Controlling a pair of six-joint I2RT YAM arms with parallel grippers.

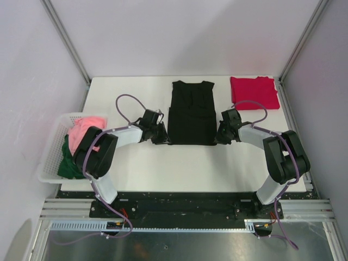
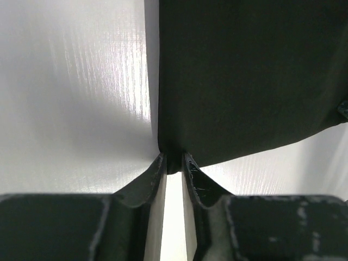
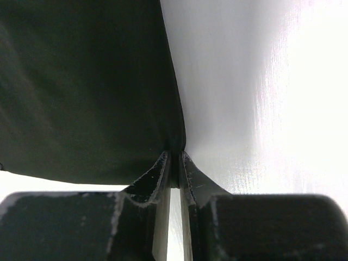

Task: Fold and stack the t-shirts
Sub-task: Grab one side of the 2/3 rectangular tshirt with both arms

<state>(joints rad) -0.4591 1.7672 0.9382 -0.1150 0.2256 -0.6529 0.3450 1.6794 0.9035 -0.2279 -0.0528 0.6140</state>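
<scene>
On table (image 1: 136, 163), black t-shirt (image 1: 191, 113), near corners pinched, left claw (image 2: 173, 161), right claw (image 3: 175, 159)

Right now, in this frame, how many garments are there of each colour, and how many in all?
Black t-shirt: 1
Red t-shirt: 1
Pink garment: 1, in the basket
Dark green garment: 1, in the basket
Total: 4

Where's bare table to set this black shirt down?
Bare: far-left table between basket and black shirt, and the near strip before its hem. Crowded: red shirt far-right; left gripper and right gripper pinch the black shirt's near corners.
</scene>
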